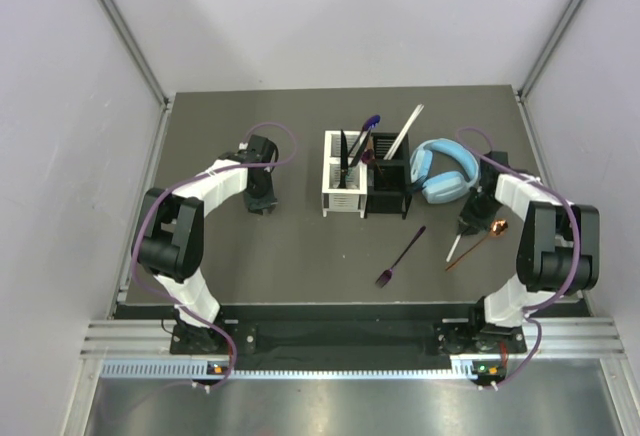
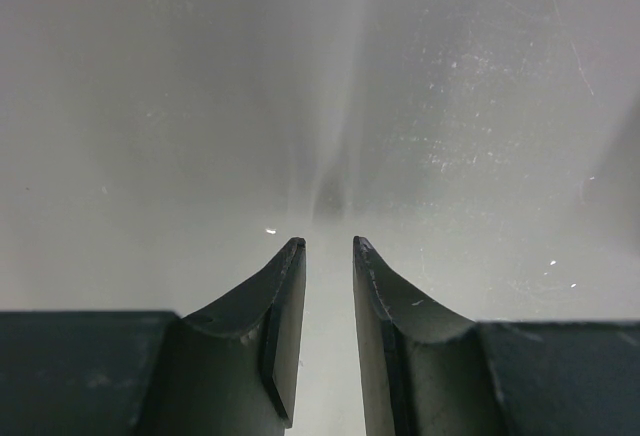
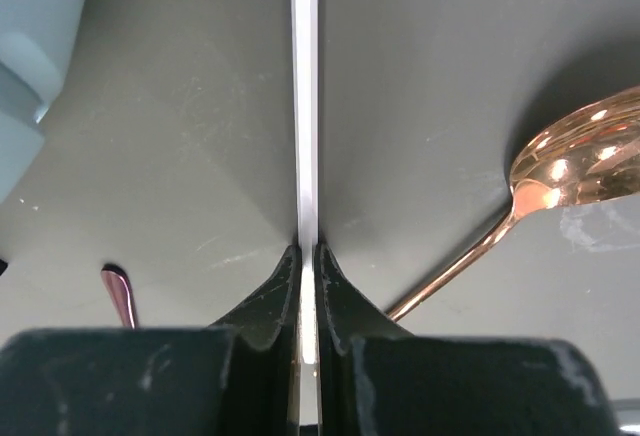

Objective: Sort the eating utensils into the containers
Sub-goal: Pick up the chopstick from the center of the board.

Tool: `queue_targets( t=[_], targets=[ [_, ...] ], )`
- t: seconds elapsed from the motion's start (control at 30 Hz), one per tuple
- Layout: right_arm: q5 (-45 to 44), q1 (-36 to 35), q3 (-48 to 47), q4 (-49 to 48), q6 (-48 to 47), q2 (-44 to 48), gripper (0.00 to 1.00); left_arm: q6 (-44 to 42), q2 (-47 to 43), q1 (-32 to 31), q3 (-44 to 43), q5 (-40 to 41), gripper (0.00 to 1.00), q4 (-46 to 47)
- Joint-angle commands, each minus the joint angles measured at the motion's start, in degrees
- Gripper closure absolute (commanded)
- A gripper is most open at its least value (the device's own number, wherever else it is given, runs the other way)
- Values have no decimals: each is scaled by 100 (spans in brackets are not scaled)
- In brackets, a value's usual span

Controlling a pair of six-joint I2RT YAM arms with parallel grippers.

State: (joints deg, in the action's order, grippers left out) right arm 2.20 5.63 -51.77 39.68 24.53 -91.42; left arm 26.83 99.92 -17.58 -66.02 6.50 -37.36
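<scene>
My right gripper [image 1: 467,228] [image 3: 308,248] is down at the table on the right, shut on a thin white stick [image 3: 304,106] that runs between its jaws; the stick's end pokes out below it [image 1: 453,249]. A copper spoon [image 1: 478,245] [image 3: 580,166] lies just to the right of it. A purple fork [image 1: 401,255] lies on the table in front of the containers; its handle tip [image 3: 118,294] shows in the right wrist view. The white caddy [image 1: 327,178] and the black caddy [image 1: 386,203] stand side by side at centre with utensils upright in them. My left gripper [image 1: 262,202] [image 2: 329,243] is open, nothing between its fingers.
Light-blue headphones [image 1: 440,172] [image 3: 30,36] lie right of the black caddy, close behind my right gripper. A purple-blue spoon [image 1: 369,127] and a white stick [image 1: 406,130] lean out of the caddies. Grey walls enclose the table on three sides.
</scene>
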Motion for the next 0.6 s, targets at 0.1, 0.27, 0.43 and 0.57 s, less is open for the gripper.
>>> queue_targets(
  t=[0.1,0.27,0.43,0.57],
  targets=[
    [-69,52,-79,-101,-168,-61,100,-64,98,36,-192,53,69,-69],
    [-378,44,-175,-31,-239,659,100,-73,107,36,-192,62,69,-69],
    [-448,44,-973,259,-423,1441,100,-64,151,36,-192,27,69,-60],
    [-255,35,-1817,269,-590,1723,100,-46,195,36,-236,-17,69,-52]
  ],
)
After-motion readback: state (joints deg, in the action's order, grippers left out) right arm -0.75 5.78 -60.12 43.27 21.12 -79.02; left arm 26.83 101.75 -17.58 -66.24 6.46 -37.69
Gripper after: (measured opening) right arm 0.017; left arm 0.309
